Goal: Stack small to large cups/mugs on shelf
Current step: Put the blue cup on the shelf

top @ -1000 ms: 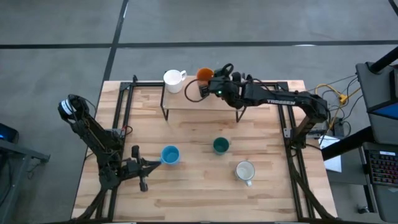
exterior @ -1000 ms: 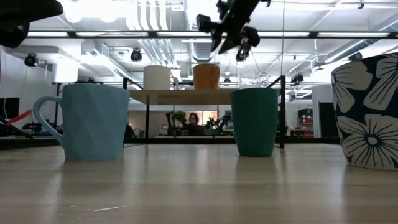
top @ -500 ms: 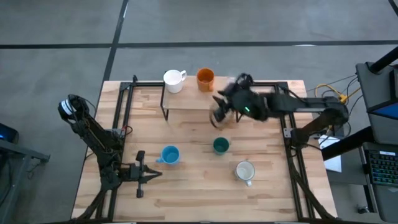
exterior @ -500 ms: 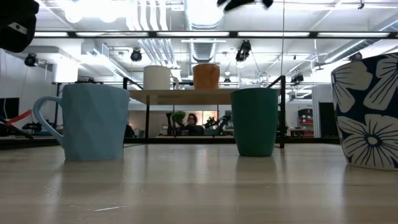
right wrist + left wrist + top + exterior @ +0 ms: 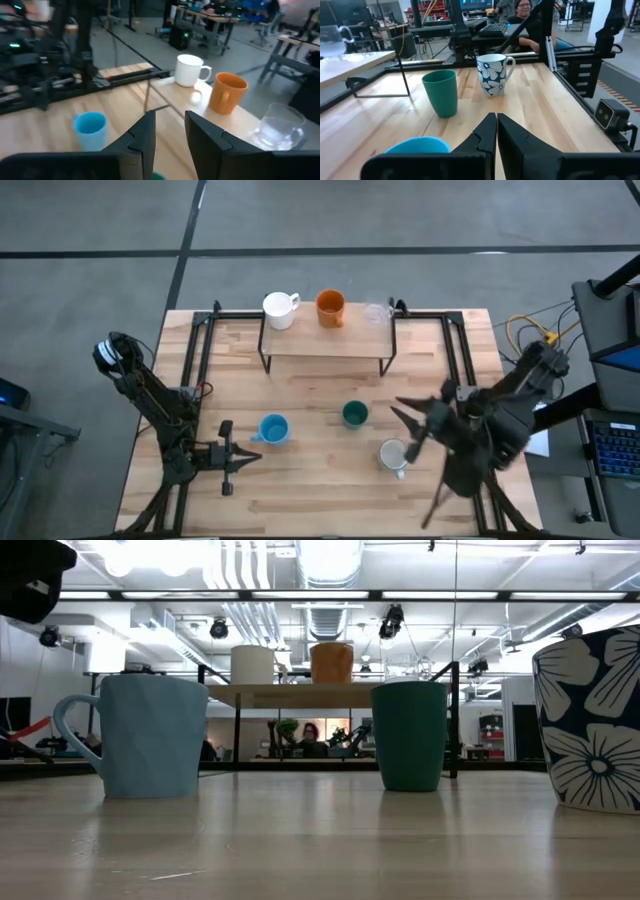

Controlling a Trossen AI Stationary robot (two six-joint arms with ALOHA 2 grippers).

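Note:
On the shelf (image 5: 325, 342) at the table's far side stand a white mug (image 5: 279, 309), an orange mug (image 5: 330, 307) and a clear glass (image 5: 376, 313) in a row. A light blue mug (image 5: 273, 428), a dark teal cup (image 5: 354, 414) and a flower-patterned mug (image 5: 394, 454) stand on the tabletop. My right gripper (image 5: 170, 134) is open and holds nothing. It hovers, blurred, at the table's right near the patterned mug. My left gripper (image 5: 496, 134) is shut and empty, low at the near left, just beside the light blue mug (image 5: 417, 146).
Black metal frame rails (image 5: 205, 350) run along the table's left and right sides. There is bare wood between the shelf and the three standing cups. People sit at desks (image 5: 522, 10) beyond the table.
My right gripper has swung fast from the shelf beside the orange mug toward the table's near right, rising and turning as it went. It now hangs by the patterned mug. The clear glass on the shelf stands uncovered. My left gripper has turned a little in place.

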